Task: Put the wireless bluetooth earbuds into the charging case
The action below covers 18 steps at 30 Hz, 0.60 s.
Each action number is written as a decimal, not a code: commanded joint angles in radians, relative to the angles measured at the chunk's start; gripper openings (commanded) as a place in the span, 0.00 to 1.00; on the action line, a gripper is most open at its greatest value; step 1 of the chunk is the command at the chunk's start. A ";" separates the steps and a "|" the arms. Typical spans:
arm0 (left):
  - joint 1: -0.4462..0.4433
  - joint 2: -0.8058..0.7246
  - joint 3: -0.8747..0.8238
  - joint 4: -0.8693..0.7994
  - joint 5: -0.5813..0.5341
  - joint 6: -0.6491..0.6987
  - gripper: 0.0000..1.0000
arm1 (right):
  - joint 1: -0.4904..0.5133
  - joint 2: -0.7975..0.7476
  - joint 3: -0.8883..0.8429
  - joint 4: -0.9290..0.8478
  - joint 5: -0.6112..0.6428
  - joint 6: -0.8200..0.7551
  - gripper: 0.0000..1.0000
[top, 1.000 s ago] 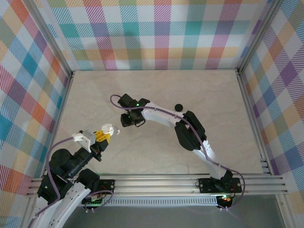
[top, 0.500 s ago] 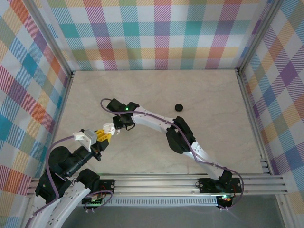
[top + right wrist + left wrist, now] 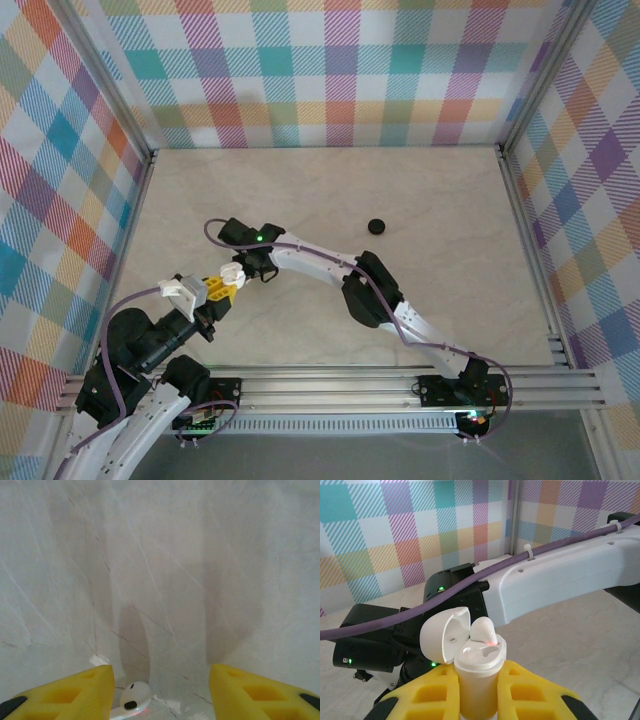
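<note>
I hold the charging case (image 3: 476, 677) clamped in the left gripper (image 3: 477, 692); right gripper (image 3: 160, 692) spread apart, with the white earbud (image 3: 134, 696) directly beneath it, loose on the table.

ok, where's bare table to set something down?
Open: the beige marble table along the back wall, and the right side past the small black round object. Crowded: centre-left, where the left gripper, holding the white open-lidded charging case, meets the right gripper.

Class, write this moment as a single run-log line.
left tool: shut on white charging case, lid open | right tool: open, low above table, by loose earbud | white earbud: in case, sticking up
</note>
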 commanded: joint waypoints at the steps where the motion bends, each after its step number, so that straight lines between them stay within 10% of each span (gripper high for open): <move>1: -0.008 -0.013 -0.016 0.007 -0.009 0.008 0.00 | 0.012 0.005 -0.016 -0.040 -0.003 -0.022 0.54; 18: -0.008 -0.030 -0.069 0.085 0.009 -0.057 0.00 | -0.007 -0.165 -0.299 -0.046 -0.038 -0.147 0.53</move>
